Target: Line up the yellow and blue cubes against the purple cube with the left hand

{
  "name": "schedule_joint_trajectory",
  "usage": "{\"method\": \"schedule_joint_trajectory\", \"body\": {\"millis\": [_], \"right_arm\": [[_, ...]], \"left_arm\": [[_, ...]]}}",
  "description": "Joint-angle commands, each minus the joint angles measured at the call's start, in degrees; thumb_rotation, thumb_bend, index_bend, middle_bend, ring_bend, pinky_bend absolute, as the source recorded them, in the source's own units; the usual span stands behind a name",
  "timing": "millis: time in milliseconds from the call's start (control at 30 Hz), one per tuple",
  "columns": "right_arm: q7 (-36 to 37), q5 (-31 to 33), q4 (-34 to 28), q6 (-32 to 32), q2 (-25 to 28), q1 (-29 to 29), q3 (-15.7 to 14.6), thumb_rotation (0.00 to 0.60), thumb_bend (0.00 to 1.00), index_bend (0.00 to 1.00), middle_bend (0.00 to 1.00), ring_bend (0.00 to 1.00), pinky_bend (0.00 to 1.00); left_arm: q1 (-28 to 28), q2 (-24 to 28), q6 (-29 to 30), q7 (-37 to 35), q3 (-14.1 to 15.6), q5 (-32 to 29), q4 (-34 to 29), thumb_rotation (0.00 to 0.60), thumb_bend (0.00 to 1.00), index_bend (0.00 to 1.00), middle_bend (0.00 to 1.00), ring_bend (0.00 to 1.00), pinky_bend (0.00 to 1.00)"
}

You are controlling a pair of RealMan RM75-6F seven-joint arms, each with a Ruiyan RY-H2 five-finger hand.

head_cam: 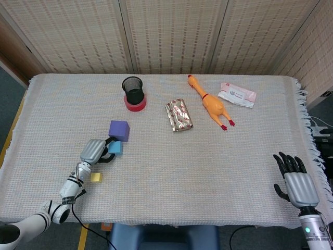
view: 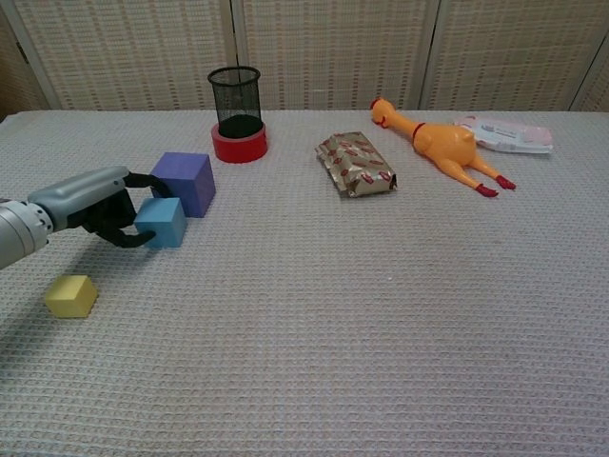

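left robot hand point(view: 95, 202) gripping blue cube point(view: 161, 222), corner toward purple cube point(view: 185, 182)

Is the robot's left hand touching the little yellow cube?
Apart. The chest view shows bare tablecloth between the left hand, which grips the blue cube, and the small yellow cube lying nearer the camera.

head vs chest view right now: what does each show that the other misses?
Head only: the right robot hand, open at the table's near right edge, and the whole left forearm.
Chest only: a side-on look at the left robot hand, fingers wrapped around the blue cube.
Both: purple cube, yellow cube lying apart, mesh cup, foil packet, rubber chicken, wipes pack.
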Motion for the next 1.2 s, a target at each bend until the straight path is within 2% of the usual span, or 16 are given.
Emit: {"method": "schedule_joint_trajectory", "body": {"millis": [33,633,967,1200], "right_arm": [[-0.1,0.1,0.0,-0.1,0.0,0.0,0.0,0.600,0.10,0.00,0.00,0.00,0.00],[-0.5,-0.3,-0.6,0.4,0.2,-0.2,-0.4,0.600,0.10,0.00,0.00,0.00,0.00],[-0.3,-0.2,-0.6,0.8,0.3,-0.4,-0.2,0.600,0.10,0.00,0.00,0.00,0.00],[-0.3,-0.3,-0.7,0.5,0.3,-0.3,-0.4,0.600,0.10,0.00,0.00,0.00,0.00]], "left_arm": [[0.0,0.1,0.3,-0.3,0.0,0.2,0.3,0.600,0.38,0.45,1.00,1.00,1.00],[1.1,1.8,1.4,1.0,0.0,-0.2,-2.4,0.600,0.39,0.28,1.00,1.00,1.00],[0.8,1.2,0.5,0.6,0.0,-0.3,-2.5,0.600,0.39,0.27,1.00,1.00,1.00],[1.4,2.3,3.0,1.3,-0.3,0.2,-4.7,0.600,0.39,0.20,1.00,1.00,1.00]]}}
